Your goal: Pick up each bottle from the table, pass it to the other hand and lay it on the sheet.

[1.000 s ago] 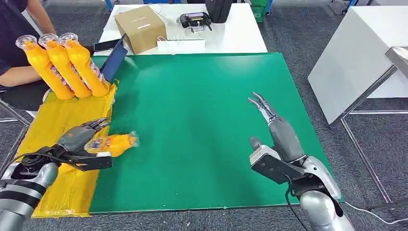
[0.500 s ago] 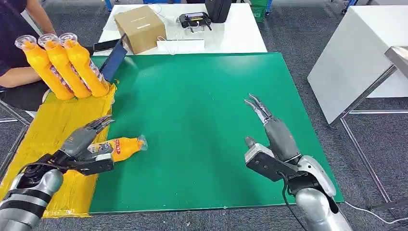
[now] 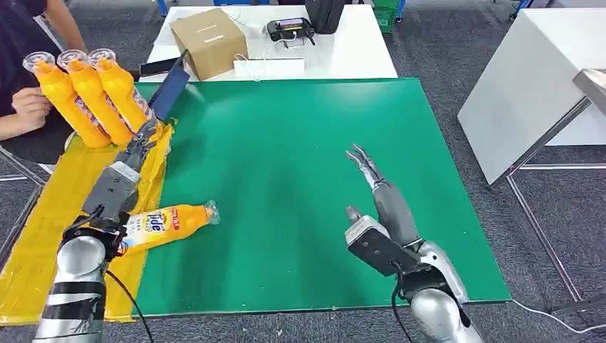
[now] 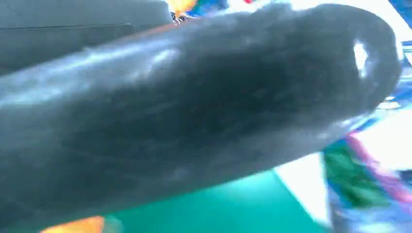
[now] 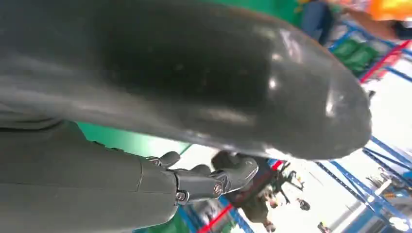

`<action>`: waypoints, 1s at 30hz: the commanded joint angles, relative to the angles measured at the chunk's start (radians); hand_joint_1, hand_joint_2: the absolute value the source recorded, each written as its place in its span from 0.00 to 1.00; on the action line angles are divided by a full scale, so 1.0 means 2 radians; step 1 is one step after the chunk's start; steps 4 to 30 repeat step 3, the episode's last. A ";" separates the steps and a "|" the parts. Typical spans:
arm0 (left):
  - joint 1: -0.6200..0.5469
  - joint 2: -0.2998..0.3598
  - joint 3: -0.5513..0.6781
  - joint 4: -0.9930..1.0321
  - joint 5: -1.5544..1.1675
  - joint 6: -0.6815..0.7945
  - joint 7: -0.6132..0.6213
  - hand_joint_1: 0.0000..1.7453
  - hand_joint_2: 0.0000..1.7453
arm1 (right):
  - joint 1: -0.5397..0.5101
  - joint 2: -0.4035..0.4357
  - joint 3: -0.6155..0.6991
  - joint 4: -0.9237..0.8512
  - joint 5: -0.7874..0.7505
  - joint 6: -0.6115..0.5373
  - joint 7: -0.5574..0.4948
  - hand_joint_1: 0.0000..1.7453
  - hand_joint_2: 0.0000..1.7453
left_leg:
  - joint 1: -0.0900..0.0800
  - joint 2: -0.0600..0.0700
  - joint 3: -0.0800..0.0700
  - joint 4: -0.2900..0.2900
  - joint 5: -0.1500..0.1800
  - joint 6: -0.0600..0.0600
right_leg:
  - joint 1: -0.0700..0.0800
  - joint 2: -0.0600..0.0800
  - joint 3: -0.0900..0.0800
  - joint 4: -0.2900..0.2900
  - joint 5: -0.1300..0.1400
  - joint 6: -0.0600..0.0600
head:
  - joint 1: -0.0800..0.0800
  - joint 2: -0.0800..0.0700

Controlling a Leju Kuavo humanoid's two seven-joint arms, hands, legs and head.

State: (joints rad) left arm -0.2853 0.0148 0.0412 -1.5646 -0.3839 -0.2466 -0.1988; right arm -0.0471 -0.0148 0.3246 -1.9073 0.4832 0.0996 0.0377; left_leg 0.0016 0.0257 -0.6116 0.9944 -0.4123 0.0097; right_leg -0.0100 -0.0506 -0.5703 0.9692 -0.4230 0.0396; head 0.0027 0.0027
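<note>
Nearest to me, my right hand hovers over the green tabletop with its fingers stretched forward and apart, holding nothing. In the right wrist view the fingers look slightly curled, but nothing lies in them.

My left hand is raised over the yellow sheet along the tabletop's left side. Its fingers point away from me, extended and loose — no bottle in them. The left wrist view is blurred, so I cannot tell more from it.

Just beside that left arm lies one orange bottle on its side. Its base end rests on the sheet's edge, and its clear cap points right, out over the green surface. The hand is not touching it.

Farther off, at the sheet's far end, three orange bottles stand side by side, touching, caps pointing up. A person sits just behind them — one hand is close to the leftmost bottle. Beyond stands a white table with a cardboard box.
</note>
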 commanded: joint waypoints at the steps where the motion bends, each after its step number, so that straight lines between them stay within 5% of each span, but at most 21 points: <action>1: 0.043 -0.052 -0.093 -0.144 0.159 -0.039 -0.024 0.00 0.00 | -0.061 0.081 -0.001 0.044 -0.007 -0.057 -0.060 0.00 0.00 | 0.000 0.000 0.001 0.001 -0.001 0.000 | 0.000 0.003 0.001 0.001 -0.001 0.000 | 0.000 0.000; 30: 0.063 -0.050 -0.101 -0.151 0.173 -0.035 -0.017 0.00 0.00 | -0.046 0.073 0.003 0.025 -0.005 -0.063 -0.070 0.00 0.00 | 0.000 0.000 0.002 0.001 -0.001 0.000 | 0.000 0.002 0.002 0.000 -0.001 0.000 | 0.000 0.000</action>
